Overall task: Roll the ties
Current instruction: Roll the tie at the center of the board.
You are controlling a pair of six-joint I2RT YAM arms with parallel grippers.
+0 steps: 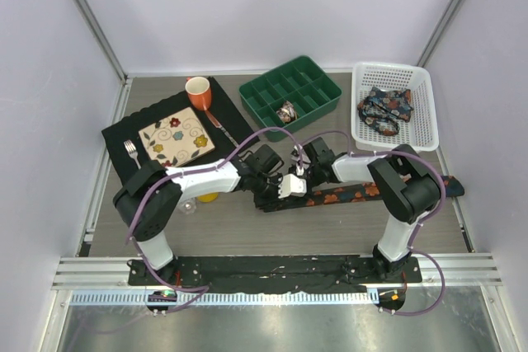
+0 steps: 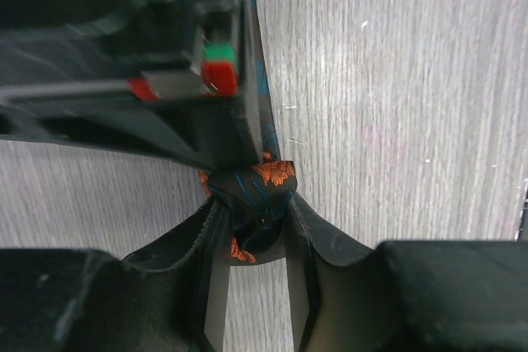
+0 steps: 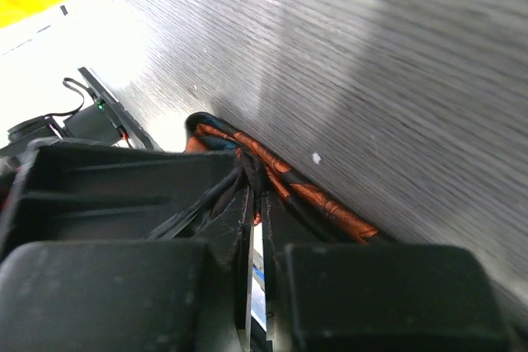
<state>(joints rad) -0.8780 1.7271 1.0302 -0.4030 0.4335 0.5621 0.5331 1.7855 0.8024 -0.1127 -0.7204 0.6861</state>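
Note:
One tie [image 1: 363, 194], dark with orange-red flowers, lies as a strip on the wooden table from the middle out to the right. Both grippers meet at its left end. My left gripper [image 1: 280, 189] is closing on the small rolled end of the tie [image 2: 266, 177], which is between its fingertips [image 2: 216, 228]. My right gripper [image 1: 300, 174] is shut on a fold of the same tie [image 3: 318, 197], jaws almost together. It shows as a black block right above the roll in the left wrist view [image 2: 165, 96]. More ties lie bundled in the white basket [image 1: 384, 109]. One coiled tie [image 1: 286, 111] sits in the green tray.
A green compartment tray [image 1: 313, 80] stands at the back middle and a white basket [image 1: 422, 105] at the back right. A black placemat [image 1: 124, 142] at the left holds a flowered plate [image 1: 175, 139], a fork [image 1: 130, 151] and an orange mug [image 1: 198, 91]. A yellow object [image 1: 206, 197] lies under the left arm.

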